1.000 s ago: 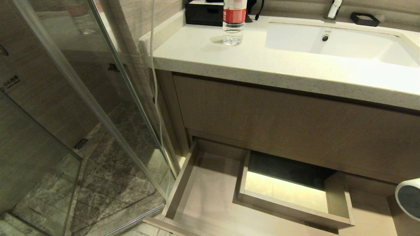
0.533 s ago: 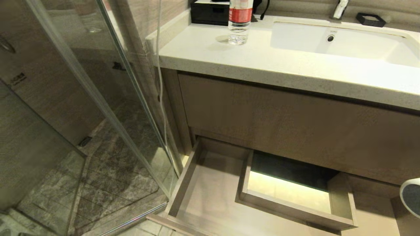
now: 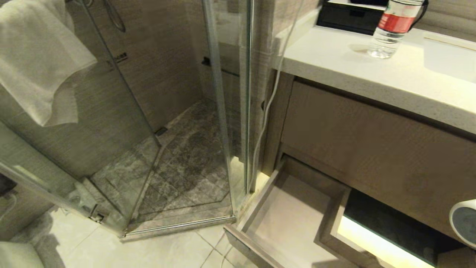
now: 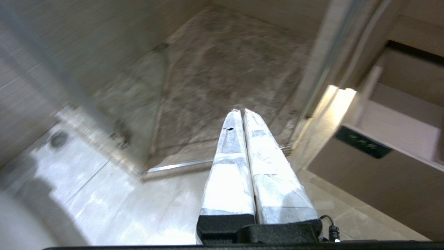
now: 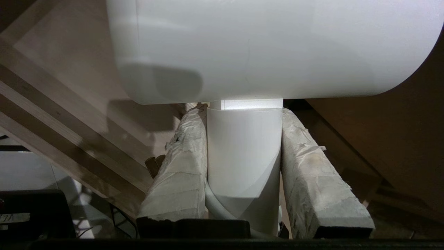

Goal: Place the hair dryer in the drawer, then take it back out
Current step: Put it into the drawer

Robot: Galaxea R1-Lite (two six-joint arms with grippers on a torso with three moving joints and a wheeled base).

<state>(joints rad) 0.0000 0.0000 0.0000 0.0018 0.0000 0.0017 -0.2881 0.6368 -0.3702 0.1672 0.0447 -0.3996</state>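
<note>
The right gripper [image 5: 242, 114] jaws grip something; the left gripper [image 4: 241, 113] jaws are closed.

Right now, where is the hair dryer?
The hair dryer is held by its handle in the right gripper; in the head view its grey grille end peeks in at the right edge, above the open drawer.

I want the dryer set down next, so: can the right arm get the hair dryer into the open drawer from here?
Probably yes. The right gripper already clamps the hair dryer by its handle, and the drawer stands pulled out with nothing lying on the floor that shows. The boxed cutout inside narrows the room.
</note>
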